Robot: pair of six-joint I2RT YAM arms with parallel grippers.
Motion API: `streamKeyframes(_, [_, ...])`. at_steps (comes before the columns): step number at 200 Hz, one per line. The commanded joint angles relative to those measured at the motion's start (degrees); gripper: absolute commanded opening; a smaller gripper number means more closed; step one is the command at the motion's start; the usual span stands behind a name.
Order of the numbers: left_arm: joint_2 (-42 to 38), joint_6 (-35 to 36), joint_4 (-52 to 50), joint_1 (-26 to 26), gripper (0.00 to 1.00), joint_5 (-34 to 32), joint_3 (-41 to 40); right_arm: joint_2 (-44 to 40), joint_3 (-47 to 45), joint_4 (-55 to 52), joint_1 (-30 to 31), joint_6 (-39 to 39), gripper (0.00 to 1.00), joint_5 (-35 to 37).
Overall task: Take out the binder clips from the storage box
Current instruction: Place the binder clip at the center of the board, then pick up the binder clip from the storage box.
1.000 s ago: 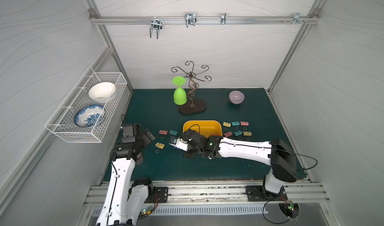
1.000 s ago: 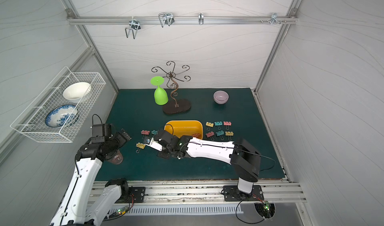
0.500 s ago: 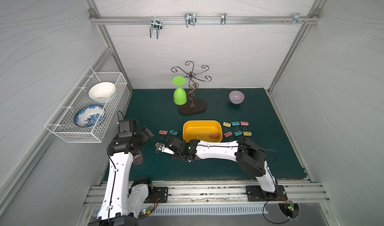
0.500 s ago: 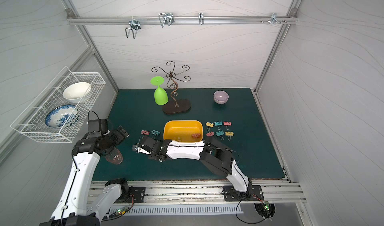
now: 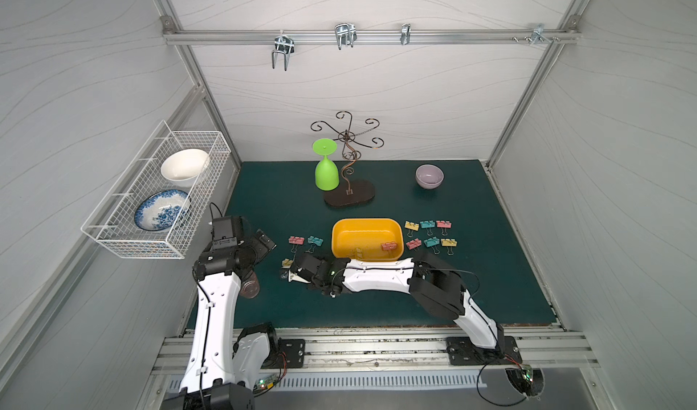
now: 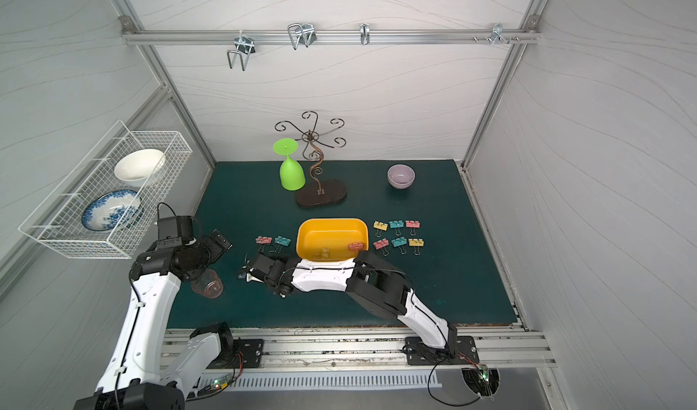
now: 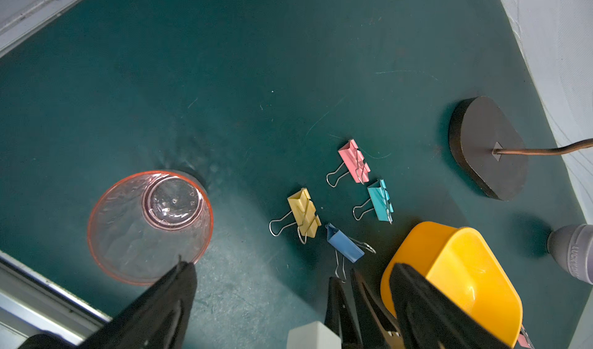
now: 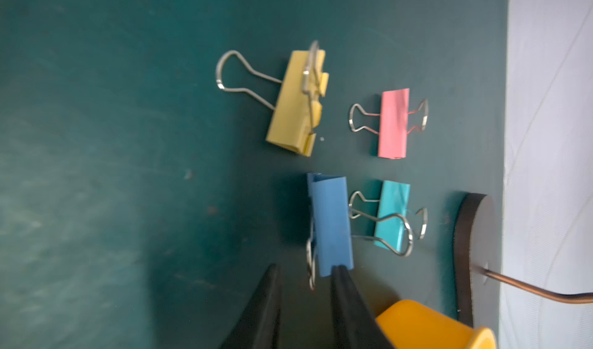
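The yellow-orange storage box (image 5: 366, 221) (image 6: 332, 221) sits mid-mat with a pink binder clip (image 5: 389, 246) and a yellow one (image 5: 356, 253) inside. Six clips (image 5: 430, 234) lie in two rows to its right. Left of the box lie pink (image 7: 353, 161), teal (image 7: 380, 199) and yellow (image 7: 303, 212) clips, plus a blue clip (image 8: 330, 222) (image 7: 345, 244). My right gripper (image 8: 305, 268) (image 5: 290, 272) is low over the mat with its jaws apart. The blue clip's end touches one fingertip (image 8: 340, 276), and its wire handle hangs in the gap. My left gripper (image 7: 292, 265) (image 5: 264, 242) hovers wide open and holds nothing.
A clear pink cup (image 7: 149, 227) (image 5: 249, 287) stands by the left arm near the mat's left edge. At the back stand a green goblet (image 5: 326, 174), a dark stand base (image 5: 349, 197) and a lilac bowl (image 5: 429, 176). A white wire basket (image 5: 158, 193) hangs on the left wall.
The right arm came down by the clips left of the box, carrying the blue clip. Its jaws, shut before, now stand apart. The left arm barely moved.
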Motion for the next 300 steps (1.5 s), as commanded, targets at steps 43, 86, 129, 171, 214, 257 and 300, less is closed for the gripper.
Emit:
streamKeyframes(43, [-3.7, 4.7, 4.2, 0.2, 0.98, 10.9, 0.8, -9.3, -0.8, -7.0, 2.4, 11.2, 0.42, -7.3])
streamKeyframes(86, [-3.1, 4.1, 12.6, 0.1, 0.84, 27.1, -3.7, -26.3, -15.1, -1.0, -1.6, 25.4, 0.43, -8.2])
streamKeyframes(129, [1.7, 2.4, 17.8, -8.2, 0.63, 28.2, -5.4, -40.6, -27.8, 1.6, -13.6, 44.9, 0.39, -15.0])
streamKeyframes(171, [9.5, 2.8, 20.1, -27.2, 0.51, 19.8, -2.2, -48.9, -34.8, -5.3, -22.0, 61.3, 0.36, -7.3])
streamKeyframes(214, [24.2, 6.3, 15.7, -38.2, 0.39, 16.3, 5.9, -55.9, -42.8, 0.1, -26.8, 63.5, 0.44, -15.8])
streamKeyframes(257, [35.4, 9.8, 9.2, -43.6, 0.39, 9.2, 14.4, -56.5, -42.9, -2.1, -27.1, 64.9, 0.46, -17.4])
streamKeyframes(300, [45.6, 11.3, 4.4, -45.7, 0.41, 5.4, 23.1, -56.3, -42.9, -2.0, -27.0, 65.7, 0.49, -19.2])
